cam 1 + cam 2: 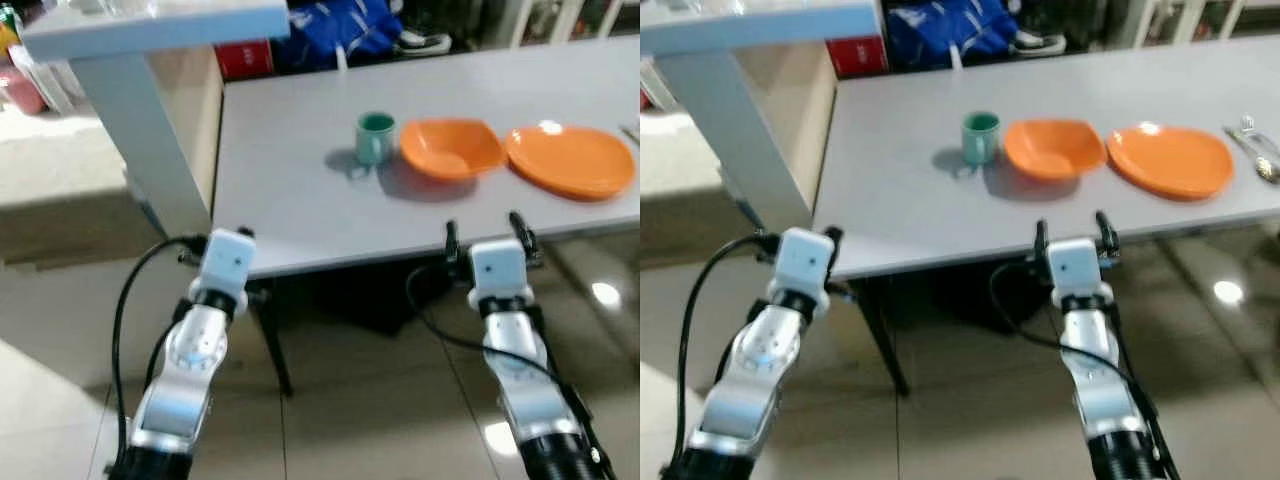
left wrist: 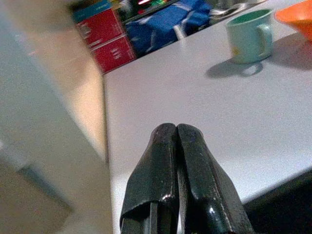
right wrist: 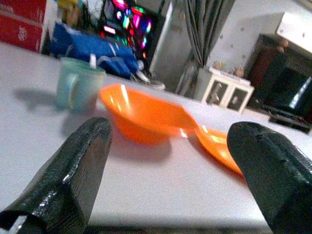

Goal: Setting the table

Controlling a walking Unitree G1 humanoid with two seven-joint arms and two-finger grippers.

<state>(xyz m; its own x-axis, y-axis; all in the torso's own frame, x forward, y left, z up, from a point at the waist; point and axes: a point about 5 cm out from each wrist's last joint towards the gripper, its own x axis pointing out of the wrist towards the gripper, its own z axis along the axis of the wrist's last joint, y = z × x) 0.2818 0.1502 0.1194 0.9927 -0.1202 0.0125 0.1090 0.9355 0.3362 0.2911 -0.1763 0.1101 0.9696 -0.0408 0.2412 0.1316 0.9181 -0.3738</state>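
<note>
A green mug (image 1: pixel 375 137), orange bowl (image 1: pixel 450 148) and orange plate (image 1: pixel 570 160) already sit in a row on the grey bench (image 1: pixel 290 190), with cutlery (image 1: pixel 1258 152) near its right edge, so the setting looks well along. The right gripper (image 3: pixel 165 180) moves at the near edge before the bowl, fingers wide apart and empty; the left gripper (image 2: pixel 178 170) has fingers pressed together, empty, near a white shelf post (image 1: pixel 140 130).

Long pale grey flat-topped table (image 1: pixel 300 190). On it, in a row: small teal ceramic mug (image 1: pixel 375 138), then shallow orange plastic bowl (image 1: pixel 450 148) just beside it, then round orange plastic plate (image 1: pixel 570 160). Metal spoon (image 1: pixel 1258 155) lies past the plate at the table's right end.
</note>
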